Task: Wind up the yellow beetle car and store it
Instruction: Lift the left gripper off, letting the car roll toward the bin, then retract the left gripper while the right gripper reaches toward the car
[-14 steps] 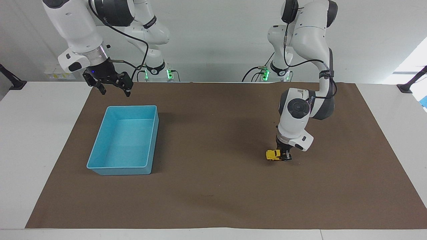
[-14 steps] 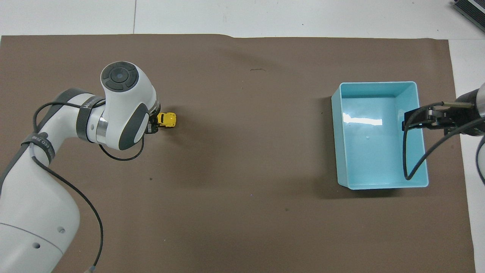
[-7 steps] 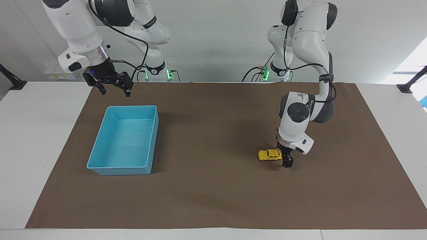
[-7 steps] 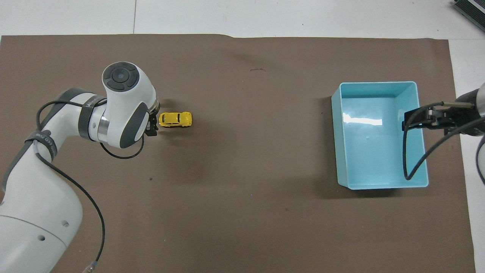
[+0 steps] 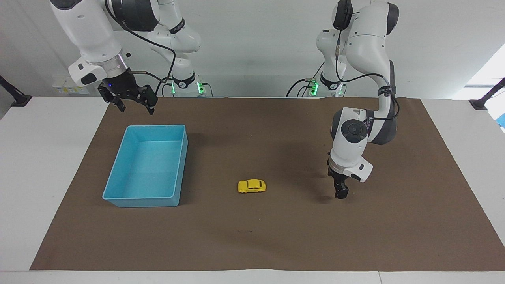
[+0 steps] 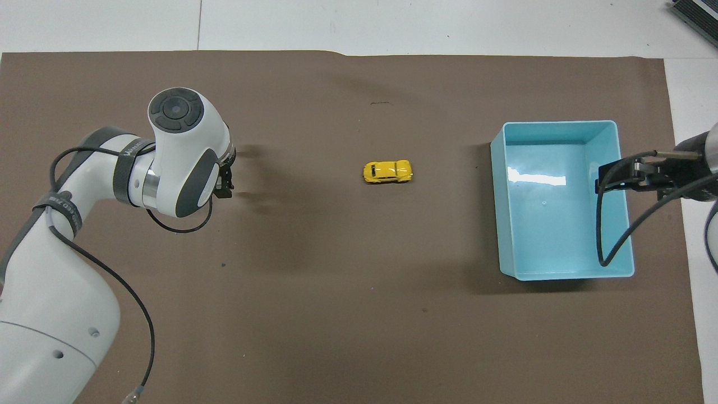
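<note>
The yellow beetle car (image 5: 251,186) stands alone on its wheels on the brown mat, between my left gripper and the blue tray; it also shows in the overhead view (image 6: 387,171). My left gripper (image 5: 340,192) points down just above the mat toward the left arm's end, open and empty, well apart from the car; the overhead view shows it (image 6: 225,185) under the wrist. The blue tray (image 5: 156,127) is empty. My right gripper (image 5: 136,109) hangs open and empty above the tray's edge nearer the robots, over the tray's end (image 6: 601,180) in the overhead view.
The brown mat (image 5: 252,236) covers most of the white table. The tray (image 6: 561,124) sits toward the right arm's end. Black clamp mounts (image 5: 15,99) stand at the table's corners nearest the robots. The right arm's cable loops over the tray.
My left gripper has let go of the car. The car has rolled across the mat away from it toward the blue tray. The left gripper rose slightly. The right arm has not moved.
</note>
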You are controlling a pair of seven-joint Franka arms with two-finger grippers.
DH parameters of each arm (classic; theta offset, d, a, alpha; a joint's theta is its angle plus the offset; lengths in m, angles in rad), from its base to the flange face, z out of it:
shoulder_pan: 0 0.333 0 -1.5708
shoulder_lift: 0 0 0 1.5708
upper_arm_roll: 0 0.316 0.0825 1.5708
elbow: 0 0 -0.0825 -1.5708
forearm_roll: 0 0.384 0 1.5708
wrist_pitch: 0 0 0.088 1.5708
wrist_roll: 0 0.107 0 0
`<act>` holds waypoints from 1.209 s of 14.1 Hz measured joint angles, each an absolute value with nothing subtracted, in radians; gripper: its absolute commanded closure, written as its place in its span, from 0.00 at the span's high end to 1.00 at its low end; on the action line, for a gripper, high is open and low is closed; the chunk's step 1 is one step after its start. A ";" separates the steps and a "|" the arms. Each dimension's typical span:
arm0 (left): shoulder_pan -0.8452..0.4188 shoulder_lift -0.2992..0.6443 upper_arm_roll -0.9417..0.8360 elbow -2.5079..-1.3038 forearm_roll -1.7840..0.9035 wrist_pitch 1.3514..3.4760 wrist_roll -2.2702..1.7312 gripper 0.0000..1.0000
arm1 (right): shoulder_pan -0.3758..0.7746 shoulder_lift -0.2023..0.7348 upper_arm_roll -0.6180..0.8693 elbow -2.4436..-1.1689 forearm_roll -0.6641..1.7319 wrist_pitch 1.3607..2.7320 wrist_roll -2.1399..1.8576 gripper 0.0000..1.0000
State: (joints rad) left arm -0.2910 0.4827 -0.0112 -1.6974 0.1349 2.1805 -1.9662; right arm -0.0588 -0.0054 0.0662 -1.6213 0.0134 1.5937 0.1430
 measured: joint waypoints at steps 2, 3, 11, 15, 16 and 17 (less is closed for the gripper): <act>-0.291 0.483 -0.011 -1.695 0.135 2.180 -1.966 1.00 | -0.059 -0.005 0.066 -1.621 0.013 1.594 0.143 1.00; -0.291 0.483 -0.011 -1.694 0.135 2.180 -1.967 1.00 | -0.059 -0.005 0.066 -1.621 0.013 1.594 0.143 1.00; -0.291 0.470 -0.012 -1.660 0.135 2.181 -1.967 1.00 | -0.059 -0.005 0.066 -1.621 0.013 1.594 0.143 1.00; -0.291 0.442 -0.020 -1.650 0.135 2.181 -1.967 1.00 | -0.059 -0.005 0.066 -1.621 0.013 1.594 0.143 1.00; -0.291 0.435 -0.021 -1.644 0.135 2.181 -1.967 1.00 | -0.059 -0.005 0.066 -1.621 0.013 1.594 0.143 1.00; -0.291 0.428 -0.022 -1.637 0.135 2.181 -1.967 1.00 | -0.059 -0.005 0.066 -1.621 0.013 1.594 0.143 1.00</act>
